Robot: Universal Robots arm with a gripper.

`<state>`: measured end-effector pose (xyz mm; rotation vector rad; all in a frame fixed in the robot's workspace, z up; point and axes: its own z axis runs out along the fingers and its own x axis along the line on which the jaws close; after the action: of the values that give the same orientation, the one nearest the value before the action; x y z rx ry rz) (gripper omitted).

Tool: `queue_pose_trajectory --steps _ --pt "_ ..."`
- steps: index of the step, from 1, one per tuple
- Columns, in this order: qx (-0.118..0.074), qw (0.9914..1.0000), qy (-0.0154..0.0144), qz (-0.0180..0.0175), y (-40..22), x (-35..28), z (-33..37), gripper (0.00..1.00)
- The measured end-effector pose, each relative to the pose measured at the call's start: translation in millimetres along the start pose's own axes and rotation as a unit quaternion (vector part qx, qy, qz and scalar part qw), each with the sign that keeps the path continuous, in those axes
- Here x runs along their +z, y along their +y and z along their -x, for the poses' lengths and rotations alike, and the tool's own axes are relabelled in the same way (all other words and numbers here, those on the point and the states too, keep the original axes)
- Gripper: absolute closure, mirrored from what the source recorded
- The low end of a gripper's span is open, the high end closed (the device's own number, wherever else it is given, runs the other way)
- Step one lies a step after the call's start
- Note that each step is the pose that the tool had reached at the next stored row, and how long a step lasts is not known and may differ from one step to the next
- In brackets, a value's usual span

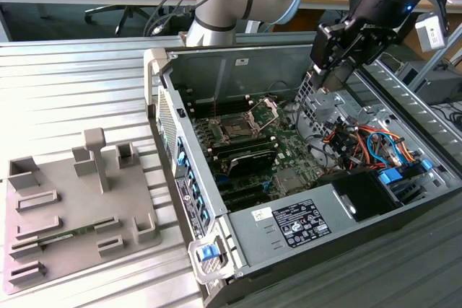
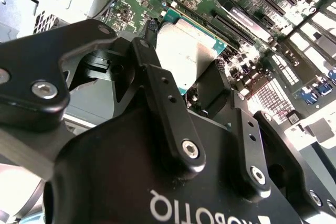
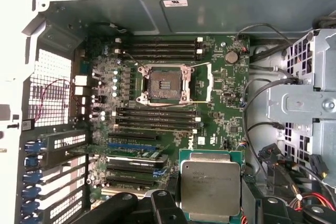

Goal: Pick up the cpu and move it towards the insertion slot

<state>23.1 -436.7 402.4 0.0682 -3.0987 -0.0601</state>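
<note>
Holding the cpu [image 3: 211, 184] above the computer case [image 1: 189, 171], gripper [image 2: 184, 85].

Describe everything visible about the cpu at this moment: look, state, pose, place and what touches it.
The cpu is a flat square chip with a silvery-grey metal lid on a thin green board rim, with faint print on the lid. In both wrist views it sits between the black fingers of the gripper, which clamp it on two opposite edges, lid facing the cameras. It is held in the air above the green motherboard inside the open case, away from the insertion slot, whose bracket stands open and whose socket looks empty.
</note>
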Motion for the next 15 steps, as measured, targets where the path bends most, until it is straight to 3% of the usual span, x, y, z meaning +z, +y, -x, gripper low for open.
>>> queue_pose_trajectory --steps 15 --pt "0.000 1.00000 0.0000 0.0000 0.3 3.8 -8.1 0.45"
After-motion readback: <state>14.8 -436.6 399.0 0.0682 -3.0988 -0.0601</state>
